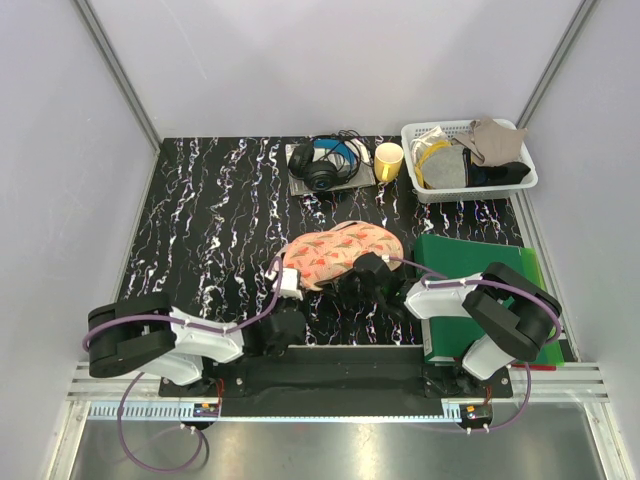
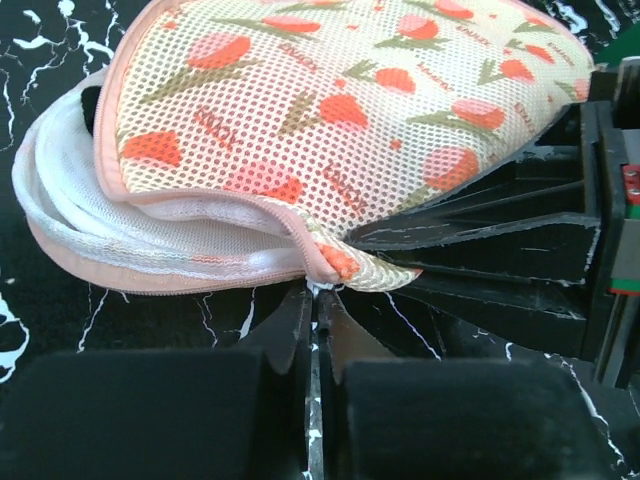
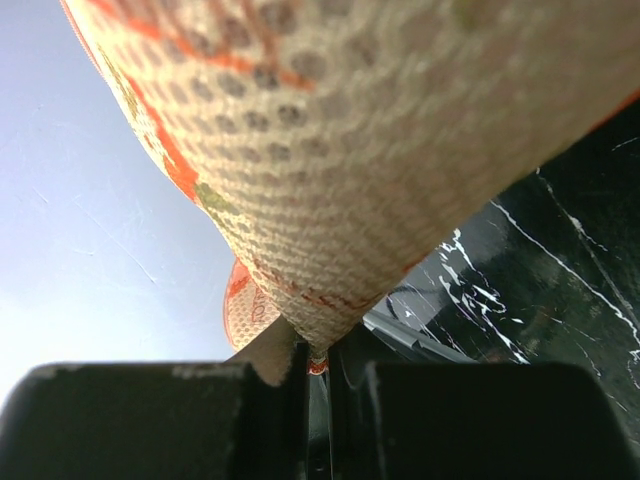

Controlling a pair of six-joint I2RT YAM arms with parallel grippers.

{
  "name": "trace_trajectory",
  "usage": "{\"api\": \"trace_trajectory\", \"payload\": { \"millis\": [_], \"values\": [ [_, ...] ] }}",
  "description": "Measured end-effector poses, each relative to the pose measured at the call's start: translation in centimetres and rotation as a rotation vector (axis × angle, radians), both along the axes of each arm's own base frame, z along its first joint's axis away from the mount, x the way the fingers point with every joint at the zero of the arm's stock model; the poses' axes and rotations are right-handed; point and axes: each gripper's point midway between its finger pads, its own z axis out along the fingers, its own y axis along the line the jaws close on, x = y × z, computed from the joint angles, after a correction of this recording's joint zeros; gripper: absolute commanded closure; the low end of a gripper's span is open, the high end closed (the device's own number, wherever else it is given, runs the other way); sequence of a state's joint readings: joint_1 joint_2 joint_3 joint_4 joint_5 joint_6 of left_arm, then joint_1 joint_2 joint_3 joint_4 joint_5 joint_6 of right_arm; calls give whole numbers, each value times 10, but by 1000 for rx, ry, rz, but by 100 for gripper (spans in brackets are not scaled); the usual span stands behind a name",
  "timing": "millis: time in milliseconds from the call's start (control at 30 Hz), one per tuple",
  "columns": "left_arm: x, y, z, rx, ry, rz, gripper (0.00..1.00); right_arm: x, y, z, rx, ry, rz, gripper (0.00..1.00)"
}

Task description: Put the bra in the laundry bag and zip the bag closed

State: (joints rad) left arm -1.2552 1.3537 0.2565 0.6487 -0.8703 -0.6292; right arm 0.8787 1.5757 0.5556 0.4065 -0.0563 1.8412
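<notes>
Because the left gripper [image 2: 318, 300] has its jaws shut tight at the zip end of the laundry bag [image 2: 330, 110], perhaps missing the pull, a tug may slip free. Beyond, the right gripper [image 3: 315, 365] has its jaws pinched on the bag's seam, at the middle of the worktop [image 1: 210, 200]. The bra is unseen, and the gaping mouth could snag.

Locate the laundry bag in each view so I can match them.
Top external: laundry bag at centre, slightly low.
Left wrist: fills the upper frame, its corner at the left tool.
Right wrist: mesh fills the top, pinched by the right tool.
Shared landmark: black white-veined tabletop.
</notes>
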Motion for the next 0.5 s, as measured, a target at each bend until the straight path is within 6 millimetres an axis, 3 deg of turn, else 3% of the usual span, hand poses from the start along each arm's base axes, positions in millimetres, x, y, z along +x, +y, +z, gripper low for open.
{"api": "trace_trajectory", "payload": {
  "millis": [200,500],
  "values": [
    [-6,3,-8,22,57,4,100,-2,-4,-6,-28,-17,3,98],
    [-33,17,-21,-21,169,-86,100,-3,-27,-26,-132,-103,124,100]
  ]
}}
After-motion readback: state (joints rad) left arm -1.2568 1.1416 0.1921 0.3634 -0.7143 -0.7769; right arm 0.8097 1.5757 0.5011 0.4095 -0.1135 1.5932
